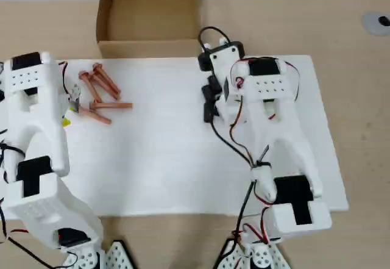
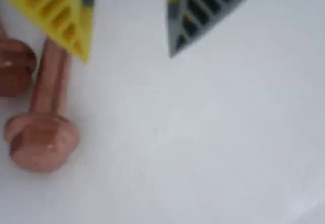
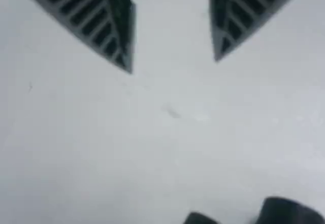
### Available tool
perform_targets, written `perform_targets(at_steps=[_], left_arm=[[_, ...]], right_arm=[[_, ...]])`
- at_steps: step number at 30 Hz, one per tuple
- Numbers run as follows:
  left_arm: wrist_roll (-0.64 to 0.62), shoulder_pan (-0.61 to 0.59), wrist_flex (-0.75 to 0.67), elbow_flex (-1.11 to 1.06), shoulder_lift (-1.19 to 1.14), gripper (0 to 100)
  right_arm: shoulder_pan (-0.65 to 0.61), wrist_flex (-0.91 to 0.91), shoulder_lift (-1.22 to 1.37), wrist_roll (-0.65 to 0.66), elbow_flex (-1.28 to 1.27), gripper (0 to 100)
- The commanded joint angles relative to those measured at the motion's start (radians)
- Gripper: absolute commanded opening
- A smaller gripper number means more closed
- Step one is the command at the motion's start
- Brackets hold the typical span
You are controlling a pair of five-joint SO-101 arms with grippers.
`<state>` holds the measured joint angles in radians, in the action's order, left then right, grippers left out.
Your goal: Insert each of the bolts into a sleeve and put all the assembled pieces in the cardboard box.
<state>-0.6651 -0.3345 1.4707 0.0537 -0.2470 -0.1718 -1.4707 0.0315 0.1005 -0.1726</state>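
- One cardboard box (image 1: 149,19) stands open at the far edge of the table (image 1: 353,86), touching the far border of the white sheet (image 1: 170,153); nothing lies inside it
- A loose heap of copper-coloured pieces (image 1: 100,95) lies on the sheet's far left part, near the box's left corner and well apart from the right arm
- From above at least four long pieces can be counted in the heap, crossing and touching one another; which are bolts and which are sleeves cannot be told from there
- The left claw (image 1: 74,103) sits low over the sheet, just beside the heap's left edge
- In the left wrist view the left claw (image 2: 128,55) is spread wide with only bare white sheet between its two fingers, one yellow (image 2: 58,13) and one grey (image 2: 203,8)
- One bolt (image 2: 45,112) lies flat on the sheet with its shank running under the yellow finger's outer side and its round head pointing away from it; the head of a second piece (image 2: 15,66) lies just beside that shank
- The right claw (image 1: 210,101) hangs over the middle of the sheet, near the box's right corner
- In the right wrist view the right claw (image 3: 172,64) is also parted, its two dark fingers (image 3: 101,21) above bare sheet and gripping nothing
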Motion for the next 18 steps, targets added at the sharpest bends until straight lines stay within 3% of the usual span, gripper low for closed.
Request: perform_targets(at_steps=[1,18], left_arm=[[0.034,0.017,0.009,0.051,0.008,12],[0.106,0.057,-0.19,-0.089,0.008,12]], right_arm=[[0.024,0.009,-0.002,0.002,0.047,13.9],[0.025,0.009,-0.004,0.002,0.047,13.9]])
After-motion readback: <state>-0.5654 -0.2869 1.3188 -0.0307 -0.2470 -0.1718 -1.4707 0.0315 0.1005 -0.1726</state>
